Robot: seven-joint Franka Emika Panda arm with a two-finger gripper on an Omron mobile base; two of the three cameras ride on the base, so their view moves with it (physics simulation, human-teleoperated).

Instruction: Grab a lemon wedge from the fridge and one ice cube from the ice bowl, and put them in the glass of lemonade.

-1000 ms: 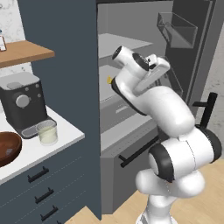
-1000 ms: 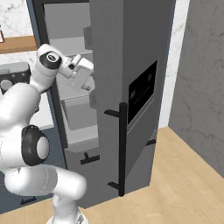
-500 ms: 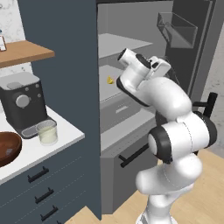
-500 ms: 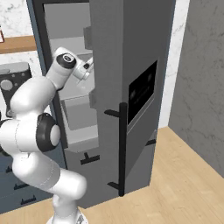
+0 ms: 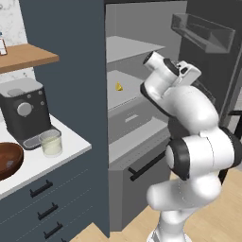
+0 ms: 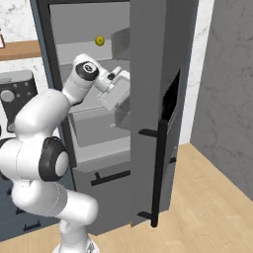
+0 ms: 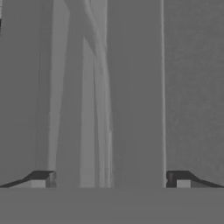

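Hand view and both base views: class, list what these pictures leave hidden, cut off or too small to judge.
- Wide reddish-brown wooden bowl: cut by the left base view's left edge; contents unreadable.
- Tiny yellow wedge on the grey fridge shelf: too small for detail.
- Hand view: open fingers face blurred grey surfaces; which ones, unclear.

Matt grey fridge (image 6: 148,59) with smooth grey shelves inside. Glossy white plastic-looking robot arm (image 5: 189,108) with dark joints. Dark reddish wooden-looking bowl (image 5: 8,160). Clear glass (image 5: 51,142) of pale drink on a smooth white counter (image 5: 71,149). Warm wooden floor (image 6: 207,197).
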